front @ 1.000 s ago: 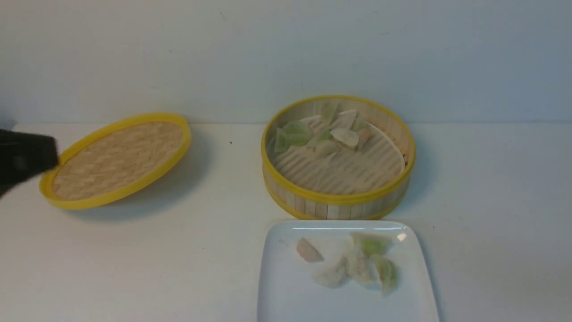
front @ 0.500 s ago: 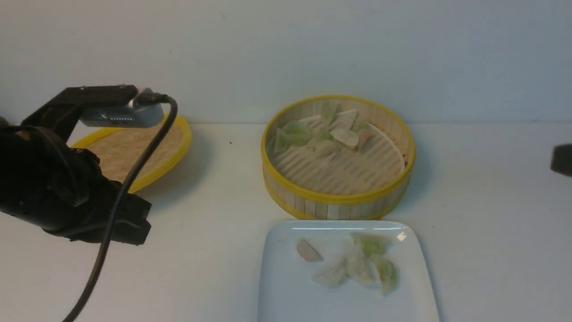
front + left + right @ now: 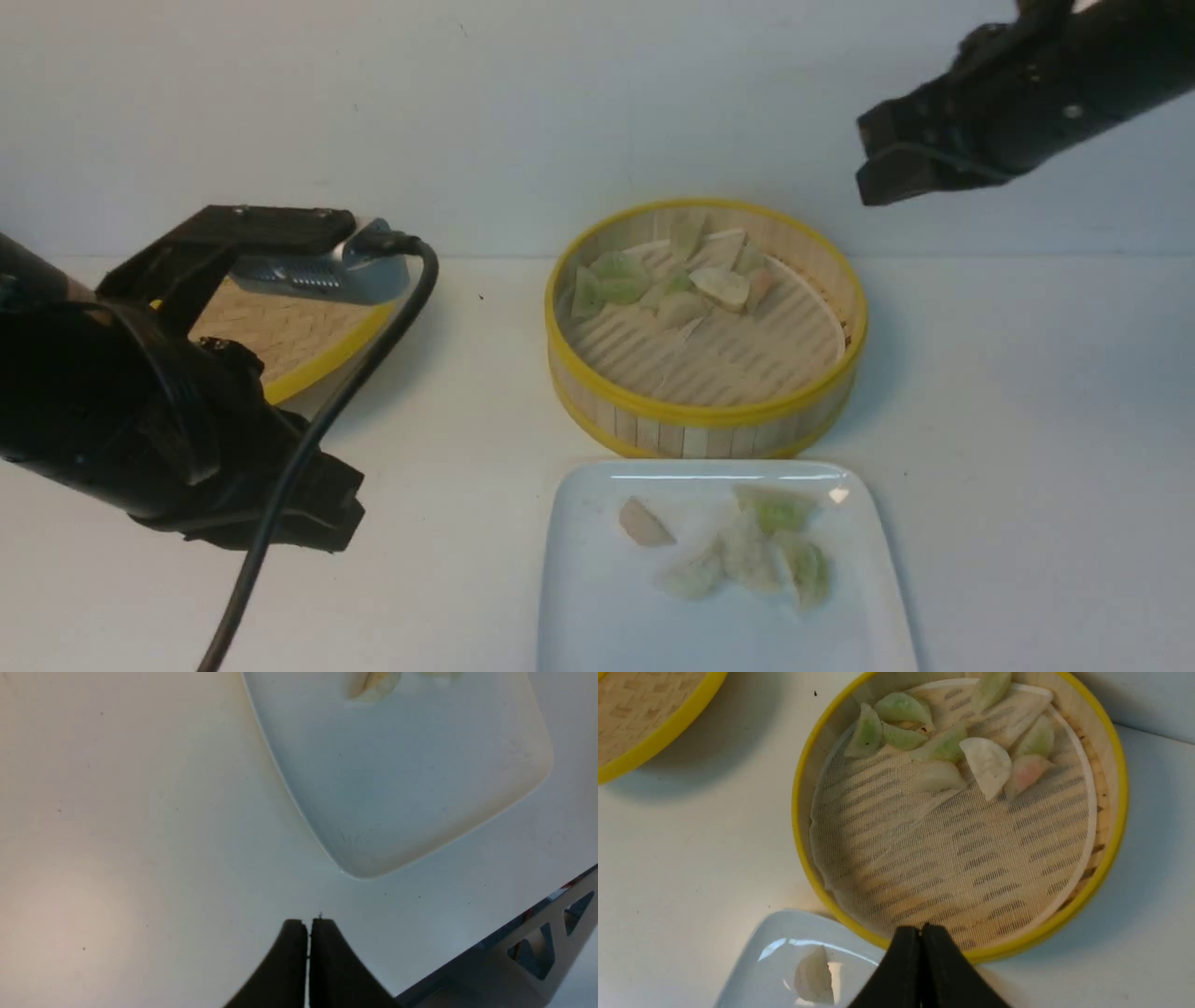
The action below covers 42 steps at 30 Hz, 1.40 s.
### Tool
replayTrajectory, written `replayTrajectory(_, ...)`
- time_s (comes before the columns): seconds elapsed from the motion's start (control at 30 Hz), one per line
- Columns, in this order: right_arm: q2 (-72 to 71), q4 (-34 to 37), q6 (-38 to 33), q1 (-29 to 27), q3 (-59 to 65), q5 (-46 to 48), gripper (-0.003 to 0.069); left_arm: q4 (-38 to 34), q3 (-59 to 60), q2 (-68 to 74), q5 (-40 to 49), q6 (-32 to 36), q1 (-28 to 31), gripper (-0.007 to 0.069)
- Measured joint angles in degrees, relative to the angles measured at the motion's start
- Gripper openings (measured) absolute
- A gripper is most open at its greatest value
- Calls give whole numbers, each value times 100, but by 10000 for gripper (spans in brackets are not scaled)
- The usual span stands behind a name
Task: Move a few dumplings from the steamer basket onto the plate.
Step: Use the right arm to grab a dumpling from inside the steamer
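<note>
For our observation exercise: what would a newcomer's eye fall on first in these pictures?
The yellow-rimmed steamer basket sits mid-table, dumplings bunched at its far side. Just in front, the white plate holds a few more. The left gripper hangs low at the left, the right gripper high at the right, both shut.

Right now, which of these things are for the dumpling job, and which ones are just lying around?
For the job:
- the dumplings, some in the basket, some on the plate
- the steamer basket
- the plate

Just lying about:
- the woven lid, on the table to the basket's left
</note>
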Motion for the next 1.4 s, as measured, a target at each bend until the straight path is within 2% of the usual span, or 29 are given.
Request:
replayTrajectory(0.23,1325,-279,116,25,-884,-235,14,131,0,-677,149,-310,0,-6)
replayTrajectory(0.37,2212,-551,136,37,-1395,-331,98,152,0,-1056,165,-482,0,-6)
replayTrajectory(0.6,3443,-598,223,37,-2294,-525,333,171,0,-1577,252,-562,0,-6)
replayTrajectory(0.73,3741,-639,223,42,-2495,-677,402,245,0,-1719,290,-723,0,-6)
replayTrajectory(1.0,4022,-695,227,39,-2533,-1260,420,505,0,-1772,367,-1015,0,-6)
replayTrajectory(1.13,4132,-449,227,39,-2559,-1443,418,541,0,-1772,424,-1032,0,-6)
replayTrajectory(1.27,4185,-349,227,39,-2566,-1455,375,547,0,-1772,437,-1037,0,-6)
replayTrajectory(1.33,4185,-376,227,39,-2578,-1372,325,547,0,-1772,437,-1037,0,-6)
replayTrajectory(1.4,4164,-437,227,39,-2594,-1202,323,547,0,-1772,437,-1044,0,-6)
